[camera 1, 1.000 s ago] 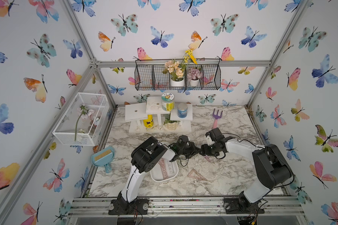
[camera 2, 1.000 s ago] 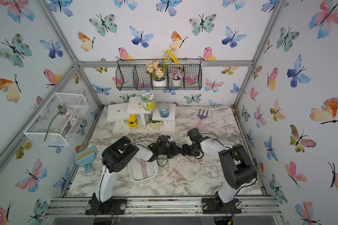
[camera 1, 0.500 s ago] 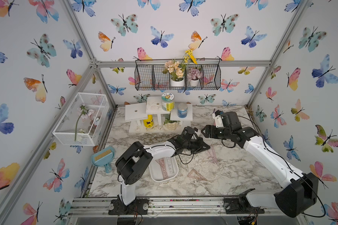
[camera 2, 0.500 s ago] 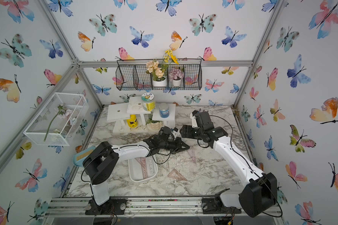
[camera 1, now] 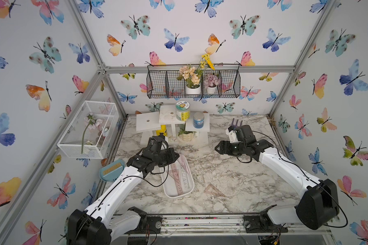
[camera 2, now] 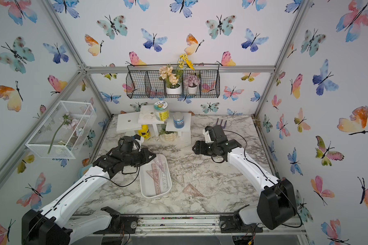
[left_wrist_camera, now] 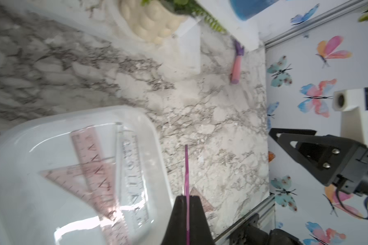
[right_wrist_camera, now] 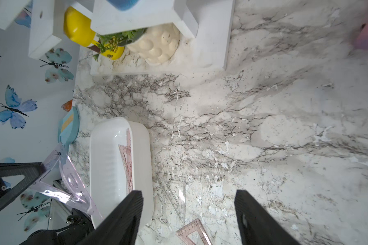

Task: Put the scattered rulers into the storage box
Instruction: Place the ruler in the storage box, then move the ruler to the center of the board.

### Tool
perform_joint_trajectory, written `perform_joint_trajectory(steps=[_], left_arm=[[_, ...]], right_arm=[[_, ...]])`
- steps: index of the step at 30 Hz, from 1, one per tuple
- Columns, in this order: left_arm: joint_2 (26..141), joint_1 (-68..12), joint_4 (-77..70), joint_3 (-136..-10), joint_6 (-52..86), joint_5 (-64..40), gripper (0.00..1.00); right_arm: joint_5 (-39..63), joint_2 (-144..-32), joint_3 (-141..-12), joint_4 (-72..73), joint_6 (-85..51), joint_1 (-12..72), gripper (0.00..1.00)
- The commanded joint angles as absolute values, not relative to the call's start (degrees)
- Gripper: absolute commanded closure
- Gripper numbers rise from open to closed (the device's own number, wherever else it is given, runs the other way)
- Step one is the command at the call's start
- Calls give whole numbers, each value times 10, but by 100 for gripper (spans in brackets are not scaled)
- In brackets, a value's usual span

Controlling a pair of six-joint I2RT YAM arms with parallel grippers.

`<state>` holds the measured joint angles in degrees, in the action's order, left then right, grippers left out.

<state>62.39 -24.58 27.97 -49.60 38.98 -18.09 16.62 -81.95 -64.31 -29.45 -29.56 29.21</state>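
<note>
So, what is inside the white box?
In the box: a pink straight ruler, a pink set square and a clear ruler, overlapping. The left gripper, holding another ruler, hides one corner.

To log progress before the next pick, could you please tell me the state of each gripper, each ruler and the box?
left gripper: shut on held ruler, seen edge-on.
right gripper: open, empty.
storage box: open-topped, holding several rulers.
pink set square: flat on the table, outside the box.
clear set square: flat on the table, beside the box.
</note>
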Motion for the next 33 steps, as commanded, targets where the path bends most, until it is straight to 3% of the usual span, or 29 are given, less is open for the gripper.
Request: perform_joint_trajectory(steps=[1,10,11,13,17,27,33], left_arm=[[617,-241,356,-476,348,-127,100],[667,-232,363,-470,336,-103,97],[669,-232,361,-472,336,-107,90],[668,-232,362,-476,336,-108,64],[644,-231,375,-494,338,-84,39],[610,-232,395,-567,334,-92,38],[607,-232,390,-577,337,-113,38]], right_arm=[[178,-832,-643,-276,-302,321,26],[53,-909,-646,-346,-303,426,31],[41,-915,-644,-350,-309,439,32],[27,-922,-633,-350,-325,459,34],[38,-910,-594,-325,-357,488,36],[50,-895,-520,-294,-437,580,35],[60,-896,-493,-267,-456,594,34]])
